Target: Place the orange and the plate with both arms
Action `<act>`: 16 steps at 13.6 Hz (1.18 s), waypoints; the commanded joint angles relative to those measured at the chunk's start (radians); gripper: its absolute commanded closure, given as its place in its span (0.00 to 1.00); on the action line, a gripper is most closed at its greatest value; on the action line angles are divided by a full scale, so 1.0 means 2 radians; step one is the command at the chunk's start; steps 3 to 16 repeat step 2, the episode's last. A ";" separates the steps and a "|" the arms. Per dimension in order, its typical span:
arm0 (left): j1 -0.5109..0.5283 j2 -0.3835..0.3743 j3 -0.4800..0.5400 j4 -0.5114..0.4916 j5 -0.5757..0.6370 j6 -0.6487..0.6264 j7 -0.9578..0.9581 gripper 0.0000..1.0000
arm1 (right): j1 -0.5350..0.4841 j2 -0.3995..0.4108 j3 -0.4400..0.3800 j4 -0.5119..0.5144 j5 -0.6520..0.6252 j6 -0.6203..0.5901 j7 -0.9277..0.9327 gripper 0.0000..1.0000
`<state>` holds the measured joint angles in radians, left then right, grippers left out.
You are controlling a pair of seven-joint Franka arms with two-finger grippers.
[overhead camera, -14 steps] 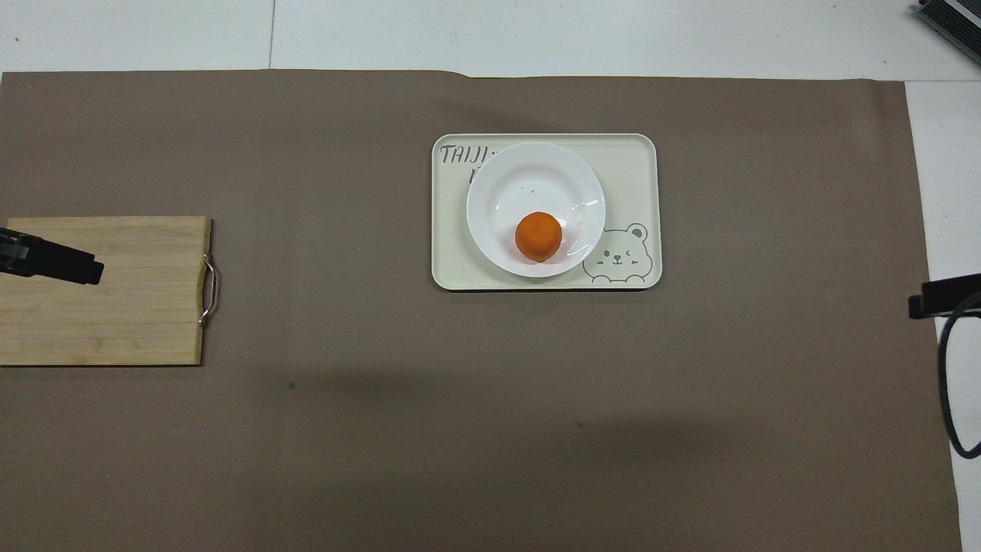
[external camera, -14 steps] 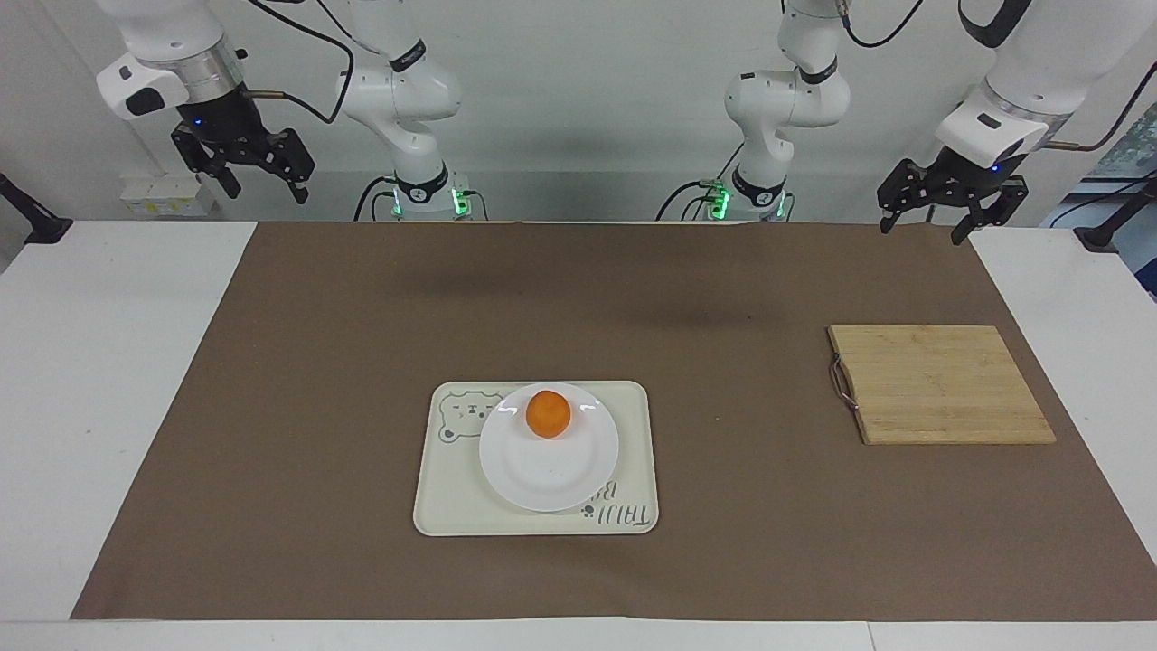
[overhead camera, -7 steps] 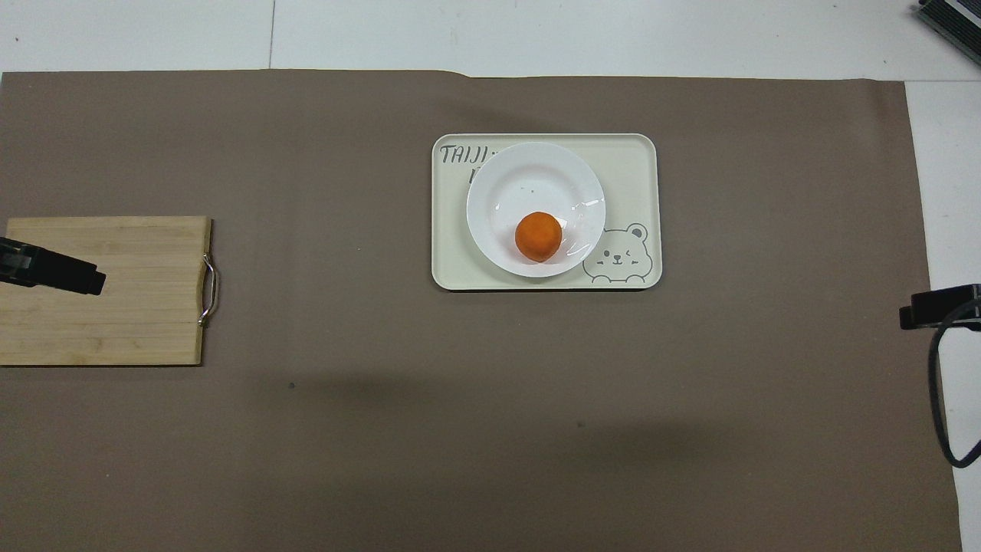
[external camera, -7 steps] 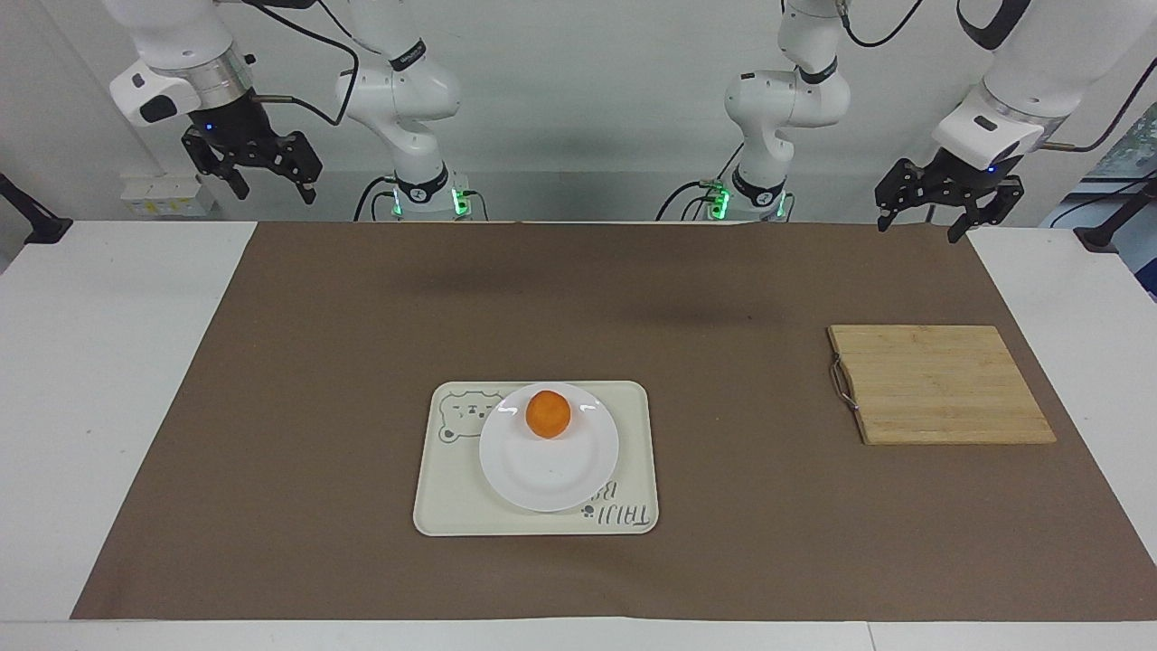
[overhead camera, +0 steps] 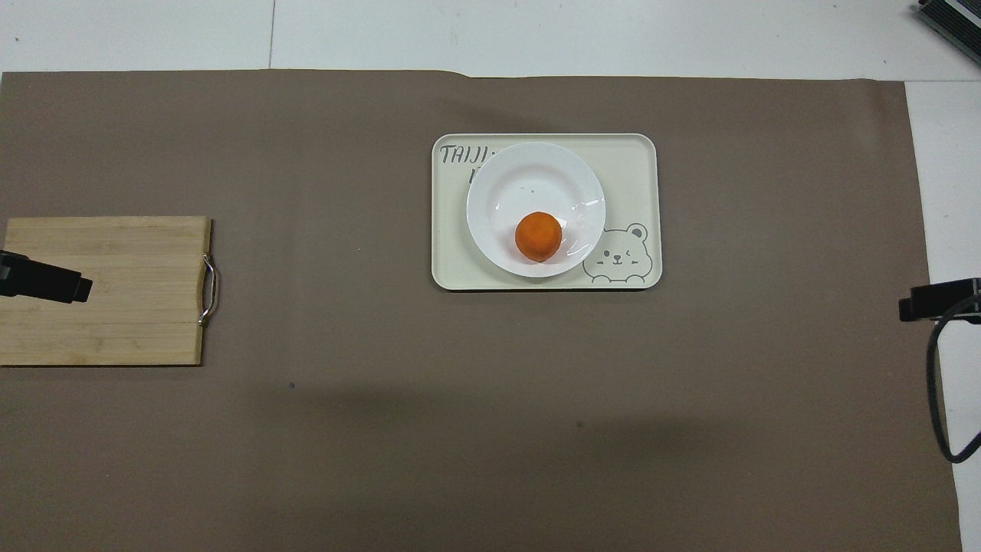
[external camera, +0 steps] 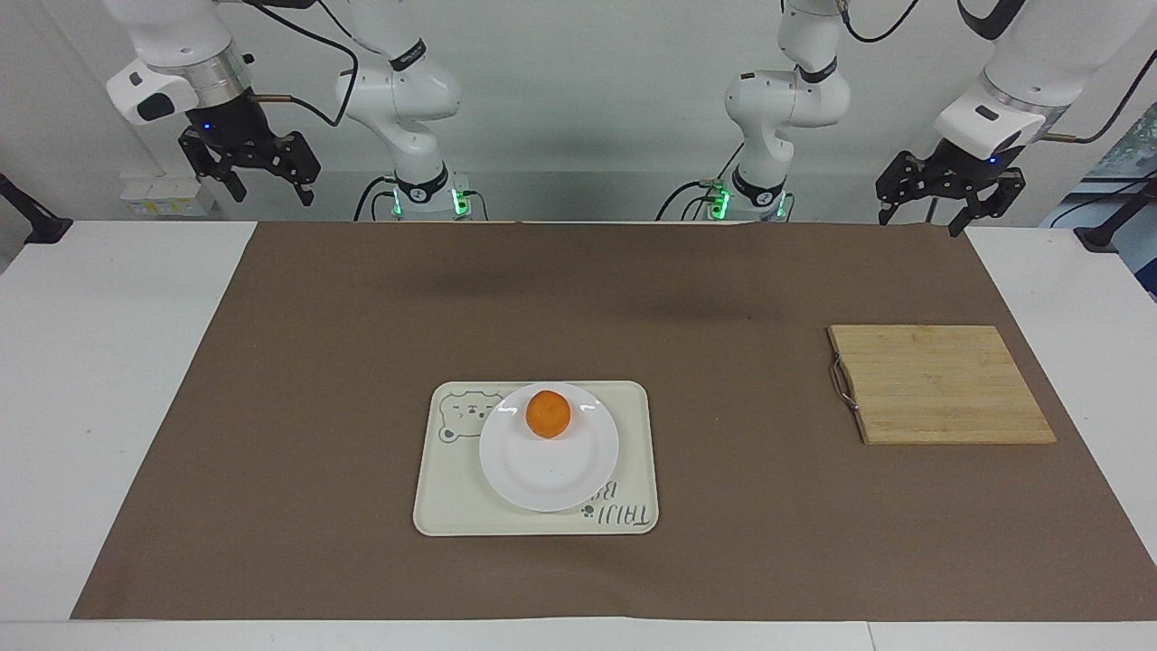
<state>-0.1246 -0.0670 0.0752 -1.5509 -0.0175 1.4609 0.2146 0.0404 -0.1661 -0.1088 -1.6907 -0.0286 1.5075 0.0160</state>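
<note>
Orange [external camera: 548, 414] sits on white plate [external camera: 549, 470], on the part nearer the robots; plate on cream tray [external camera: 443, 506] mid-mat. Left gripper [external camera: 920, 212] up high at the left arm's end, w/ the chopping board [external camera: 940, 384] below it, fingers spread, holding nothing. Right gripper [external camera: 268, 187] up high at the right arm's end, also spread, nothing in it.

The orange [external camera: 548, 414] sits on the plate [external camera: 548, 466], toward its robot-side rim; the plate rests on a cream tray [external camera: 633, 452] on the brown-covered tabletop [external camera: 316, 407]. A wooden board [external camera: 940, 384] lies toward the left arm's end. Left pincer [external camera: 922, 217] and right pincer [external camera: 268, 188] hang open, empty, above the tabletop's left and right sides.
</note>
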 commanded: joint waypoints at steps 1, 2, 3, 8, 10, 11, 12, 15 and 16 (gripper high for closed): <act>0.006 -0.012 -0.006 -0.013 0.004 0.000 -0.001 0.00 | -0.001 -0.006 0.004 -0.004 -0.009 0.002 -0.009 0.00; 0.006 -0.012 -0.006 -0.013 0.004 0.000 -0.001 0.00 | -0.001 -0.006 0.004 -0.004 -0.008 0.002 -0.009 0.00; 0.006 -0.012 -0.006 -0.013 0.004 0.000 -0.001 0.00 | -0.001 -0.006 0.004 -0.004 -0.008 0.002 -0.009 0.00; 0.006 -0.012 -0.006 -0.013 0.004 0.000 -0.001 0.00 | -0.001 -0.006 0.004 -0.004 -0.008 0.002 -0.009 0.00; 0.006 -0.012 -0.006 -0.013 0.004 0.000 -0.001 0.00 | -0.001 -0.006 0.004 -0.004 -0.008 0.002 -0.009 0.00; 0.006 -0.012 -0.006 -0.013 0.004 0.000 -0.001 0.00 | -0.001 -0.006 0.004 -0.004 -0.008 0.002 -0.009 0.00; 0.006 -0.012 -0.006 -0.013 0.004 0.000 -0.001 0.00 | -0.001 -0.006 0.004 -0.004 -0.008 0.002 -0.009 0.00; 0.006 -0.012 -0.006 -0.013 0.004 0.000 -0.001 0.00 | -0.001 -0.006 0.004 -0.004 -0.008 0.002 -0.009 0.00; 0.006 -0.012 -0.006 -0.013 0.004 0.000 -0.001 0.00 | -0.001 -0.006 0.004 -0.004 -0.008 0.002 -0.009 0.00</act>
